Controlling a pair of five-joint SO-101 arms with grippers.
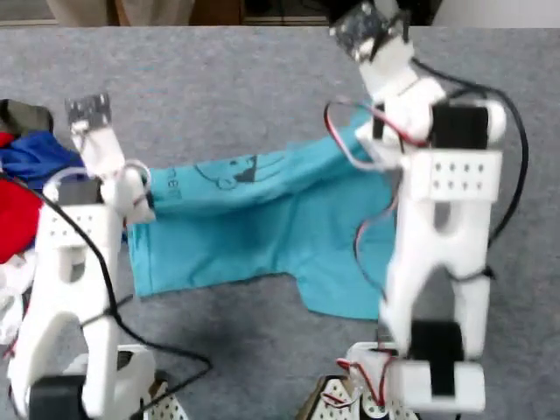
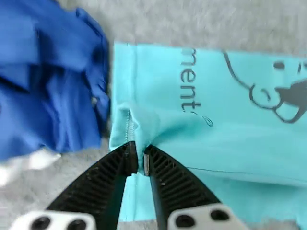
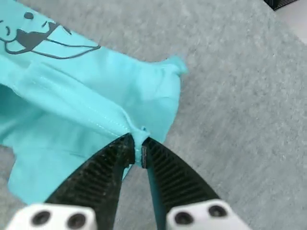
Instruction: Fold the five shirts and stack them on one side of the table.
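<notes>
Hem (teal shirt (image 2: pixel 216 124)) inside left pincer (image 2: pixel 138 160)

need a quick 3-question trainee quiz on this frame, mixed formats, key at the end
1. True or false: the right pincer hangs open, clear of the teal shirt.
2. What lies on the table just beside the teal shirt's edge, near the left pincer? A) a blue shirt B) a yellow towel C) a green cap
3. Fill in: the left pincer is shut on the ___ shirt's edge.
Key: 1 false, it is shut on the shirt's fabric. 2 A. 3 teal.
</notes>
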